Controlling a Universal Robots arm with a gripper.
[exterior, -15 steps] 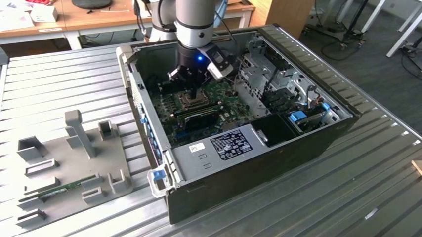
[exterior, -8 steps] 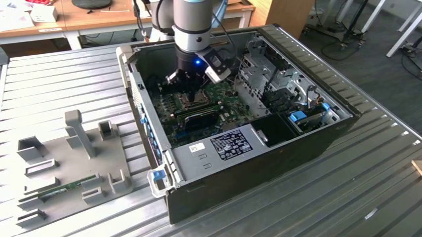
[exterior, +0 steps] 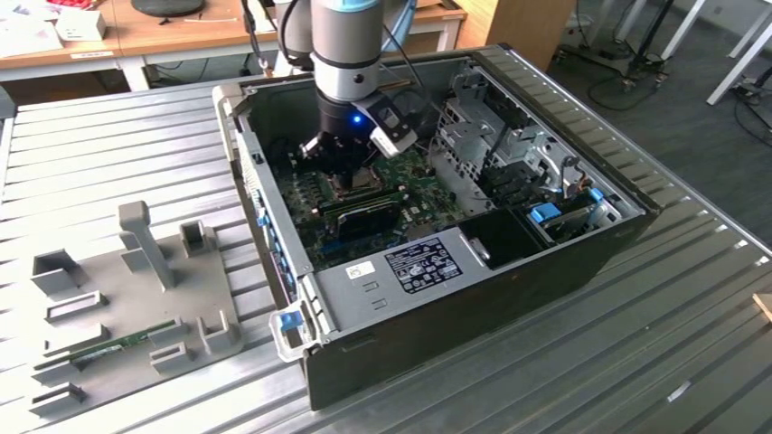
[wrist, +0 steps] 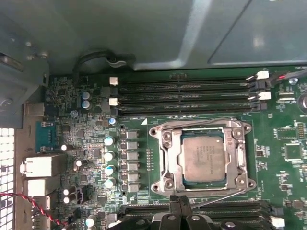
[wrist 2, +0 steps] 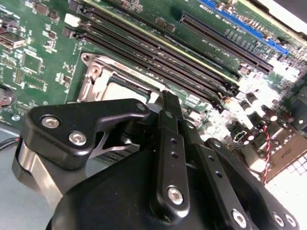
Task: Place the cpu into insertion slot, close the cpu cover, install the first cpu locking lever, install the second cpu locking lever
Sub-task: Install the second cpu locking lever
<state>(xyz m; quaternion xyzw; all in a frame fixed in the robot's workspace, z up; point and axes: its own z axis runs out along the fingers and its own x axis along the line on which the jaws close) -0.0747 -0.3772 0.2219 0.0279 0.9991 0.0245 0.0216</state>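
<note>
Inside an open computer case (exterior: 483,298) lying on its side on a ribbed metal surface (exterior: 108,154), the arm's tool (exterior: 350,167) hangs low over the green motherboard (wrist: 96,96), close above the socket (wrist: 160,165). The chip (wrist: 204,157), a flat grey square, lies face up in the socket, its edges square with the socket's silvery frame. The cover (wrist: 240,158) lies flat around the chip, its cut-out middle leaving the chip's top bare. A thin wire lever (wrist: 216,197) runs slantwise along the socket's edge nearest the tool, and whether it is latched cannot be told. Long black memory slots (wrist: 192,93) run parallel to the socket's far side, and another row lies on the near side, partly behind the tool. In the second wrist view the tool's black fingers (wrist 2: 170,143) stand pressed together with no gap between them, gripping nothing, and they block most of the socket (wrist 2: 120,84). A row of small silver capacitors (wrist: 109,163) stands beside the socket, away from the cover's far edge. In the exterior view a grey fixture tray (exterior: 133,298) with upright pegs rests on the surface well apart from the case, on the exterior view's left. A wooden desk (exterior: 181,32) stands beyond the case.
</note>
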